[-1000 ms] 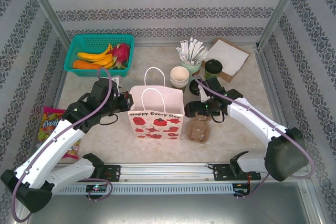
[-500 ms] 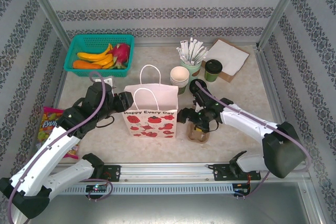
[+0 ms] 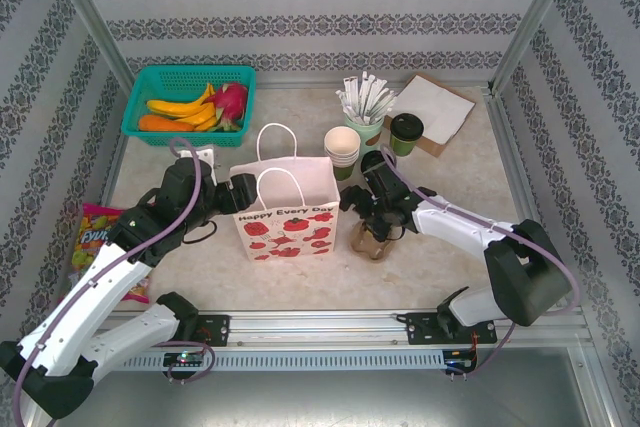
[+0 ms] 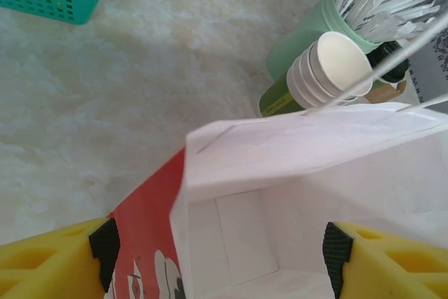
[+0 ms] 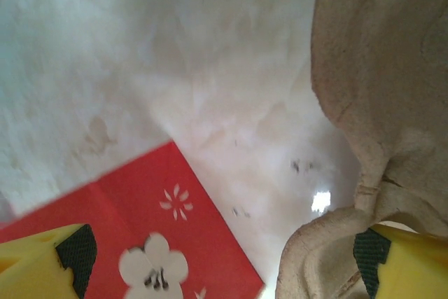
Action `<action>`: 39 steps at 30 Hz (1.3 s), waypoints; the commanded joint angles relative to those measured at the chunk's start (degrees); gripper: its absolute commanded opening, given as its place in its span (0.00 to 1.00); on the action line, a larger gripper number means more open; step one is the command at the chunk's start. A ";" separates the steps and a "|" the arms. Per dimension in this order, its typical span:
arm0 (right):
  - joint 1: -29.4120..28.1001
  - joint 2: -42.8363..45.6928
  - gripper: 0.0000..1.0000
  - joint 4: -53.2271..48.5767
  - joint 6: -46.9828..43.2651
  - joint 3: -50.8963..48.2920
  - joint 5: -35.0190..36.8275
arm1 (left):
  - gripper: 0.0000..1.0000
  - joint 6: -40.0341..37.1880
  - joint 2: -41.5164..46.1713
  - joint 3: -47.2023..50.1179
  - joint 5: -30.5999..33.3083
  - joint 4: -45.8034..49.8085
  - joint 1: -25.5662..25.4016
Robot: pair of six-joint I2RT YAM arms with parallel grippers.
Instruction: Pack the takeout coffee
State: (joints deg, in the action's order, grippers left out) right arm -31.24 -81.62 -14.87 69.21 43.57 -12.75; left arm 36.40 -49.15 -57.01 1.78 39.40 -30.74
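Your left gripper [image 4: 220,250] has let go. Its fingers now stand spread, with one wall of the paper bag [image 3: 288,212] between them, and the bag has slid toward 9 o'clock. Your right gripper [image 5: 224,250] has swung in closer, fingers wide apart, one of them touching the pulp cup carrier [image 3: 372,239] at the bag's 4 o'clock. The takeout coffee [image 3: 406,131] stands lidded at the bag's 2 o'clock, beside the cup of wrapped sticks [image 3: 365,112].
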 commanded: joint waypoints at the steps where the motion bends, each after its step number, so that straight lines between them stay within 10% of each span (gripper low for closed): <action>1: 1.80 -1.48 0.97 4.10 1.72 0.61 3.90 | 0.79 -2.85 -0.32 1.62 -0.50 -3.51 -0.53; 20: 14.18 2.64 0.97 -3.61 -20.83 9.32 -1.58 | 0.94 -7.12 -3.80 4.61 -23.06 -14.26 -1.34; 29: 21.72 -5.55 0.97 -16.19 -38.06 16.15 -8.30 | 1.00 -6.22 -0.95 6.83 -18.64 -15.90 -1.38; 39: 22.10 -11.37 0.97 -20.28 -38.13 16.35 0.26 | 1.00 -4.32 4.76 8.81 -6.36 -14.21 -1.25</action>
State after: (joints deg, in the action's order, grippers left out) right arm -9.47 -92.27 -32.14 31.70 59.42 -15.42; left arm 31.07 -44.93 -49.36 -7.94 26.48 -31.51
